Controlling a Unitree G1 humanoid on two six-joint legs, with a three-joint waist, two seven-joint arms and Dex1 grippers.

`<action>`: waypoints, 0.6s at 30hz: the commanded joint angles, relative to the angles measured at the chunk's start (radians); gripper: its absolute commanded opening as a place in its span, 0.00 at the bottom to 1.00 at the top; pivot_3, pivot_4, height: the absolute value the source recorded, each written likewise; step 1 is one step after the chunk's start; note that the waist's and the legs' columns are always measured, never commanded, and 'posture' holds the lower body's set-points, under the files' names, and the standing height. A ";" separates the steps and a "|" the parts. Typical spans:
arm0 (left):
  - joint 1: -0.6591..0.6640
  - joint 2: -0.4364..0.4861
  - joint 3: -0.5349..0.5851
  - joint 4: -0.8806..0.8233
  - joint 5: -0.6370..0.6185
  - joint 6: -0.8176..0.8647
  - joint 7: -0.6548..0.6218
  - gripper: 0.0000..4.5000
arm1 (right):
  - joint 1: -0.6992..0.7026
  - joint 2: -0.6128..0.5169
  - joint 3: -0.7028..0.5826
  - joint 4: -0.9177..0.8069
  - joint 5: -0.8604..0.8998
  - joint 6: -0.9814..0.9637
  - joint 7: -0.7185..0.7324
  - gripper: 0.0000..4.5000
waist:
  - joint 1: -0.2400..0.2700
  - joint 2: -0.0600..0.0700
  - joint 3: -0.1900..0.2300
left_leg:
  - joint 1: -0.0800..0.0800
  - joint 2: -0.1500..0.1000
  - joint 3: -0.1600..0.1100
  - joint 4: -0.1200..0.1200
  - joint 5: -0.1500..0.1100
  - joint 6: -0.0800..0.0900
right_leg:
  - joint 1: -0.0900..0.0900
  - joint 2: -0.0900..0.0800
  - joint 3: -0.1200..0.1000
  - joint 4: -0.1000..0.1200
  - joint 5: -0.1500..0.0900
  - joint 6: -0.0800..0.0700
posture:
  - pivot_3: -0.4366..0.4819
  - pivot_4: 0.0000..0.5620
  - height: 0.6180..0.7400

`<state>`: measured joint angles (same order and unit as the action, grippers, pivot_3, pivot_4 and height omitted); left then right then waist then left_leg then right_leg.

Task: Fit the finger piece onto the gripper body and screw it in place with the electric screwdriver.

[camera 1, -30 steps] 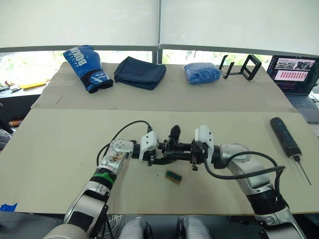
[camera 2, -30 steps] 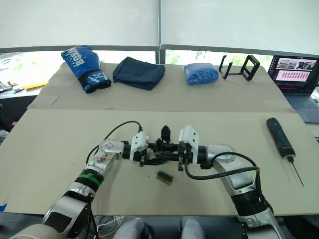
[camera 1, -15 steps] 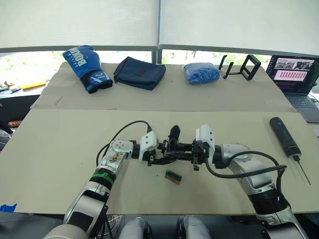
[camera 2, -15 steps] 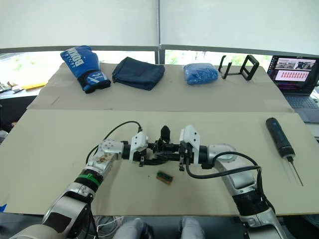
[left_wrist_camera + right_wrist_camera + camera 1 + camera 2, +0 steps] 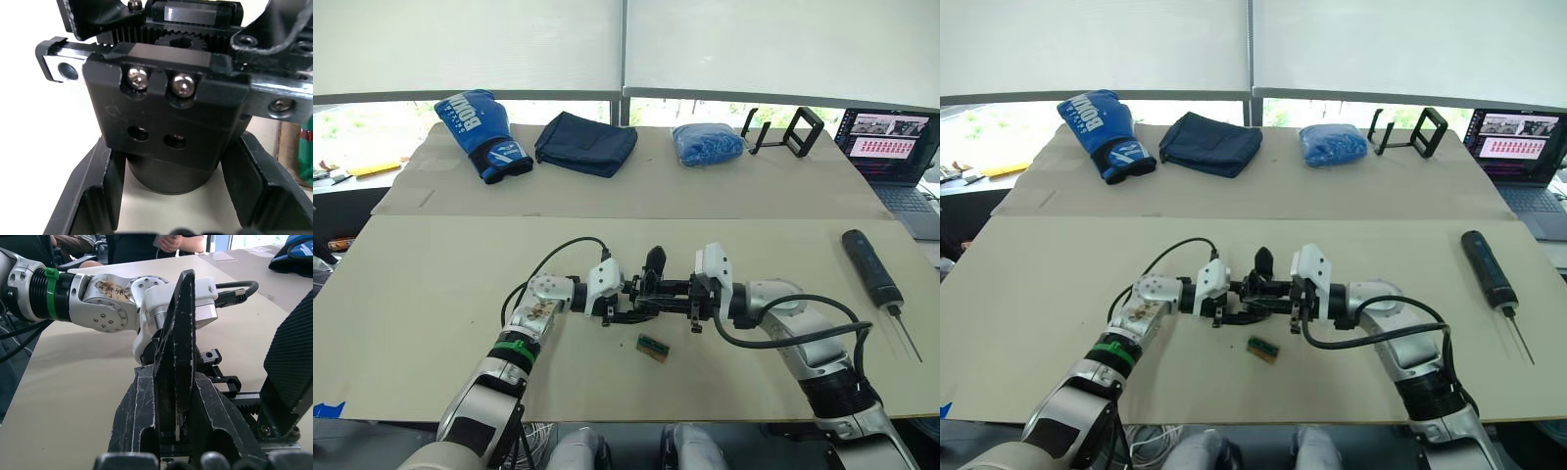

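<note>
Left gripper (image 5: 612,298) clamps gripper body (image 5: 166,122) base steady; right gripper (image 5: 690,300) pinches finger piece (image 5: 175,362), seating it; electric screwdriver (image 5: 871,268) idle far right.

Hidden and cut-off parts around the gripper body at the centre of the table.

In the head views, the left gripper (image 5: 619,305) and right gripper (image 5: 683,300) cover most of the gripper body (image 5: 651,284), and their fingertips cannot be made out. In the right wrist view, the finger piece (image 5: 176,357) has its lower end buried between the dark fingers (image 5: 142,416). At the right edge, the laptop (image 5: 893,147) is cropped.
</note>
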<state>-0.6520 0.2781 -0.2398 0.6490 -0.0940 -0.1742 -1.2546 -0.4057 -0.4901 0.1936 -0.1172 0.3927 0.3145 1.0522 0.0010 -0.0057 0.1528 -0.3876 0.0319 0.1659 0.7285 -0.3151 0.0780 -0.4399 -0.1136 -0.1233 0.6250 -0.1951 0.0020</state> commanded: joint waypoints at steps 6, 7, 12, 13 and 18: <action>0.015 0.001 -0.024 -0.014 0.017 0.001 -0.010 0.51 | 0.012 -0.017 0.033 0.003 -0.022 0.037 0.011 0.08 | -0.002 0.000 0.000 | 0.000 0.000 0.000 0.000 0.000 0.000 | 0.000 0.000 0.000 0.000 0.000 0.000 | 0.48 0.27 1.00; 0.015 0.001 -0.024 -0.013 0.017 0.001 -0.009 0.51 | 0.013 -0.017 0.034 -0.001 -0.020 0.042 0.012 0.08 | -0.002 0.000 0.000 | 0.001 0.000 0.000 0.000 0.000 0.000 | 0.000 0.000 0.000 0.000 0.000 0.000 | 0.48 0.27 1.00; 0.012 0.000 -0.023 -0.008 0.023 0.000 0.000 0.51 | 0.022 -0.015 0.043 -0.021 -0.015 0.069 0.009 0.08 | -0.002 0.000 0.000 | 0.001 0.000 0.000 0.000 0.000 0.000 | 0.000 0.000 0.000 0.000 0.000 0.000 | 0.48 0.27 1.00; 0.012 0.000 -0.023 -0.007 0.025 0.000 0.004 0.51 | 0.024 -0.014 0.046 -0.026 -0.014 0.076 0.007 0.08 | -0.002 0.000 -0.001 | 0.001 0.000 0.000 0.000 0.000 0.000 | 0.000 0.000 0.000 0.000 0.000 0.000 | 0.48 0.27 1.00; 0.011 -0.001 -0.024 -0.005 0.026 0.001 0.009 0.51 | 0.027 -0.015 0.052 -0.034 -0.013 0.094 0.007 0.08 | -0.001 0.000 -0.001 | 0.001 0.000 0.000 0.000 0.000 0.000 | 0.001 -0.001 0.000 0.000 0.000 0.000 | 0.48 0.27 1.00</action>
<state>-0.6505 0.2801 -0.2396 0.6447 -0.0892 -0.1746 -1.2465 -0.4041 -0.4941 0.2081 -0.1504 0.3942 0.3742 1.0481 -0.0001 -0.0053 0.1515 -0.3862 0.0320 0.1658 0.7285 -0.3151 0.0779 -0.4386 -0.1142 -0.1232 0.6250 -0.1951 0.0020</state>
